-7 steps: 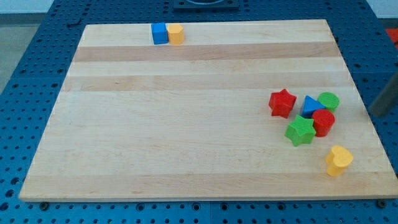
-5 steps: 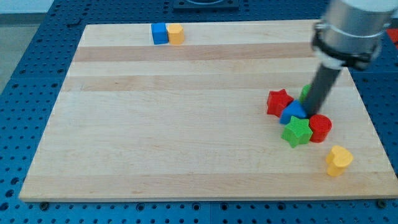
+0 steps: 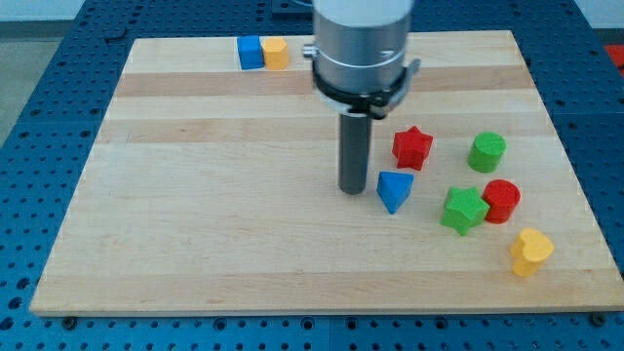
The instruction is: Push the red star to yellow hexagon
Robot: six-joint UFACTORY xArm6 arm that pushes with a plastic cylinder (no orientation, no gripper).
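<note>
The red star point(image 3: 412, 147) lies right of the board's middle. The yellow hexagon point(image 3: 276, 53) stands at the view's top, touching a blue cube point(image 3: 251, 52) on its left. My tip point(image 3: 353, 189) rests on the board to the lower left of the red star, a short gap away, and just left of the blue triangle point(image 3: 393, 190). The dark rod rises from it to the arm's grey body, which hides part of the board's top.
A green cylinder point(image 3: 487, 152), a red cylinder point(image 3: 502, 201) and a green star point(image 3: 464, 210) lie to the right of the red star. A yellow heart-shaped block point(image 3: 530, 252) sits near the board's lower right corner. The wooden board point(image 3: 195, 214) lies on a blue perforated table.
My tip swept from the right edge leftwards through the cluster. The red star moved left and up a little, the blue triangle moved left and down, and the green cylinder is uncovered.
</note>
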